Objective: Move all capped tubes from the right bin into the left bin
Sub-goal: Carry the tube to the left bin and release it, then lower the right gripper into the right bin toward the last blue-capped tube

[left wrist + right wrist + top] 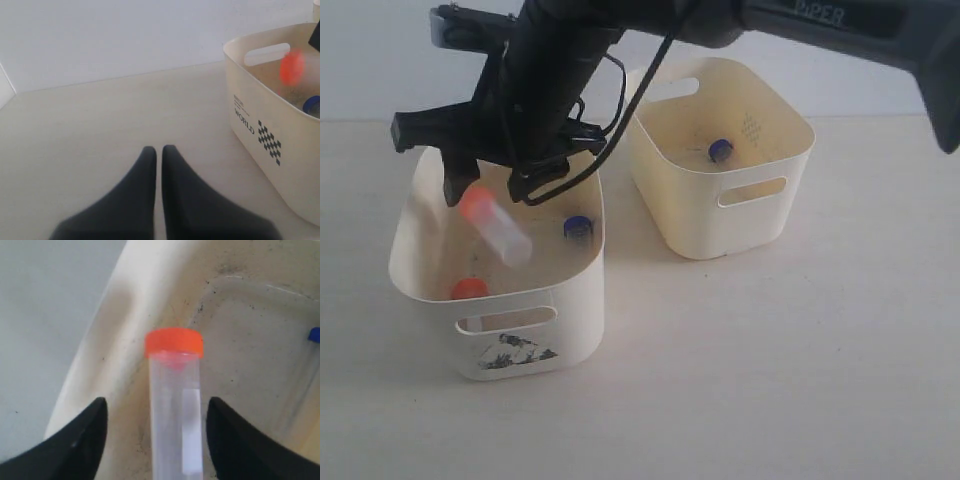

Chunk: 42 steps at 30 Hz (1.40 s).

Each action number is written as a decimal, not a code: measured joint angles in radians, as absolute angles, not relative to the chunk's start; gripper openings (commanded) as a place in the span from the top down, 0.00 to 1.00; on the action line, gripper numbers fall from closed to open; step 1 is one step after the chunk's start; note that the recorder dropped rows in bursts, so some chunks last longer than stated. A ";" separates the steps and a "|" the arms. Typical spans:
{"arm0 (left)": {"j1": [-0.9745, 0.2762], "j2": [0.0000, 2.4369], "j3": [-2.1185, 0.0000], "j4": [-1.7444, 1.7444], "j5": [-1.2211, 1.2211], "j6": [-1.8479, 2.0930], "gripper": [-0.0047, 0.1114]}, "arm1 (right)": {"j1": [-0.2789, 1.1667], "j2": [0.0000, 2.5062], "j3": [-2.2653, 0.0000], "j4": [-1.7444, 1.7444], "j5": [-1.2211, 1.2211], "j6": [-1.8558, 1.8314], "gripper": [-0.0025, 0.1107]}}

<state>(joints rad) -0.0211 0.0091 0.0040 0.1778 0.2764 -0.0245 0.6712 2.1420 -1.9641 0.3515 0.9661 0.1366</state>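
Exterior view, right gripper: you see it above the left bin, jaws apart, holding nothing.
Exterior view, orange tube: blurred and tilted, just under the jaws and inside the bin walls. An orange cap and a blue cap lie lower in the same bin.
Exterior view, right bin: one blue tube lies on its floor, so your task is not yet done.
Left wrist view, left gripper: fingers pressed together on nothing, over bare table, with the left bin off to one side.
Right wrist view, jaws: spread, with a gap on each side of the orange tube; neither finger touches it.
Risk, bounce: the tube is close to the bin wall. By my judgement it may strike the rim or the tubes below and hop out.
Risk, withdrawal: if you lift away askew, a finger could catch the rim and drag the bin.
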 measured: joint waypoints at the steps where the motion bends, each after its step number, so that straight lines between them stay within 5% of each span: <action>1: -0.021 0.009 0.004 0.178 0.276 -0.024 0.92 | 0.671 2.147 -1.964 0.352 0.966 0.143 0.41; 15: -0.021 0.009 0.004 0.178 0.276 -0.024 0.92 | 0.601 2.077 -1.964 0.000 1.041 0.168 0.42; 20: -0.021 0.009 0.004 0.178 0.276 -0.024 0.92 | 0.464 2.046 -1.964 -0.053 0.974 0.171 0.70; 22: -0.021 0.009 0.004 0.178 0.276 -0.024 0.92 | 0.418 2.051 -1.964 -0.056 0.920 0.171 0.74; 35: -0.021 0.009 0.004 0.178 0.276 -0.024 0.92 | 0.301 2.249 -1.964 -0.208 0.777 0.152 0.74; 39: -0.021 0.009 0.004 0.178 0.276 -0.024 0.92 | 0.301 2.276 -1.964 -0.238 0.775 0.169 0.53; 42: -0.021 0.009 0.004 0.178 0.276 -0.024 0.92 | 0.301 2.312 -1.964 -0.253 0.775 0.177 0.53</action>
